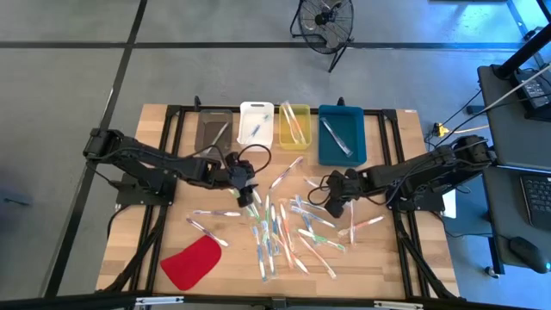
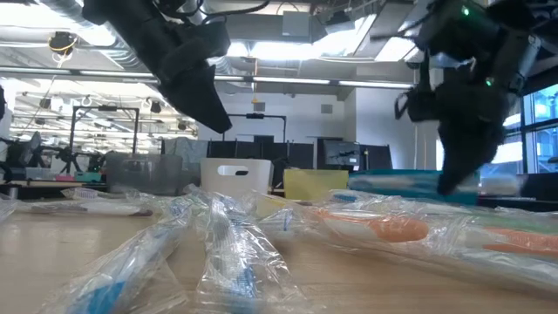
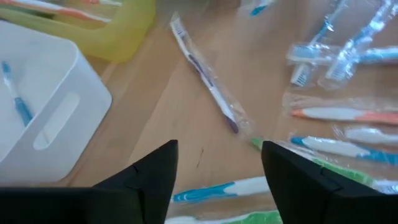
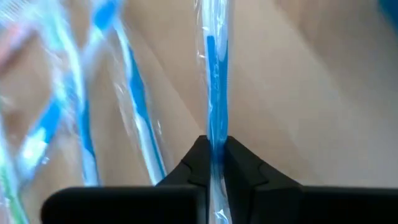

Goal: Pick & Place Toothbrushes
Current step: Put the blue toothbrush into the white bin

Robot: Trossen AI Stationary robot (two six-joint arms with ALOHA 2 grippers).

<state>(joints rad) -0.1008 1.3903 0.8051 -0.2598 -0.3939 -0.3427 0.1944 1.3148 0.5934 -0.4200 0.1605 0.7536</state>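
The right gripper (image 4: 212, 163) pinches a wrapped blue toothbrush (image 4: 216, 81), its long axis running toward twelve o'clock; the left gripper (image 3: 219, 163) hovers wide, empty.

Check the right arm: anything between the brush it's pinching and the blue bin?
Nothing visible blocks it. The right gripper is shut on a blue toothbrush in a clear wrapper. Between it and the blue bin the high view shows only bare table. Most other loose toothbrushes lie nearer the table's front.

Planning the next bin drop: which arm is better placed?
Right. The right tool is shut on a wrapped blue toothbrush, ready to carry. The left tool hangs open and empty over the table.
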